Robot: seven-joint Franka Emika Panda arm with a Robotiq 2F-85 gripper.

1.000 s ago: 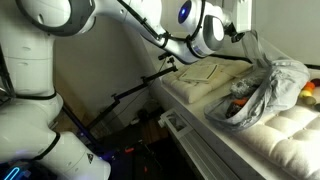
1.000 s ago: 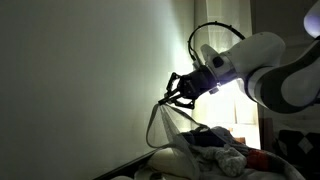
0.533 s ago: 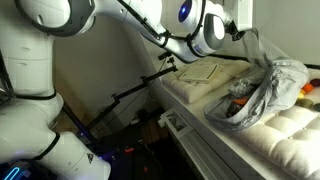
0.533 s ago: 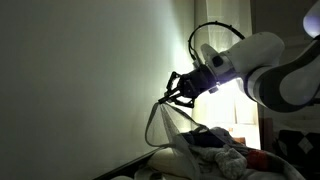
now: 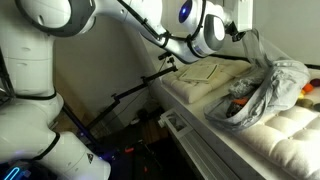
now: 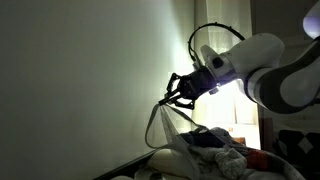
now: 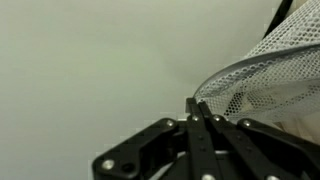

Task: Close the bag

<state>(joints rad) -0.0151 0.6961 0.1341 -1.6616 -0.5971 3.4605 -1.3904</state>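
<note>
Gripper jaws pinched shut on bag rim (pulled up taut), bag's bulk slumped below

Dim, soft-focus frames; bright backlit window glare.

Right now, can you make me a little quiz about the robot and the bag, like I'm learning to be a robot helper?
1. True or false: the gripper is shut on an edge of the bag.
2. Pick one: what lies beside the bag on the white padded surface? A) folded cream cloth B) blue bucket C) open book
3. Fill the gap: the edge in the gripper is pulled ___ above the rest of the bag.

Key: 1 true; 2 C; 3 up.
</note>
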